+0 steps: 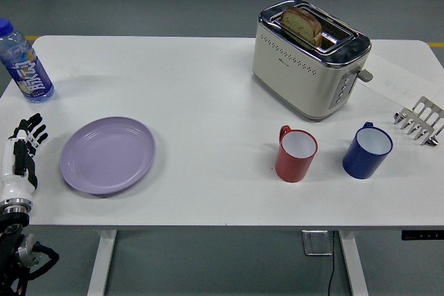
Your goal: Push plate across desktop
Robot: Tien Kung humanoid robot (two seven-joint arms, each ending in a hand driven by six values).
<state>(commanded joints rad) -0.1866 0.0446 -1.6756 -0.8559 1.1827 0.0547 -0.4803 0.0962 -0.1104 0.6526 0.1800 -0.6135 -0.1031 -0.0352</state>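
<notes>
While left hand [22, 154] rests open and empty, plate [107, 154] lies just to its right: press flat against near rim, push slowly.

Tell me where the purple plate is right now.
The purple plate lies on the table's left near part, just right of the left hand, below the water bottle.
</notes>
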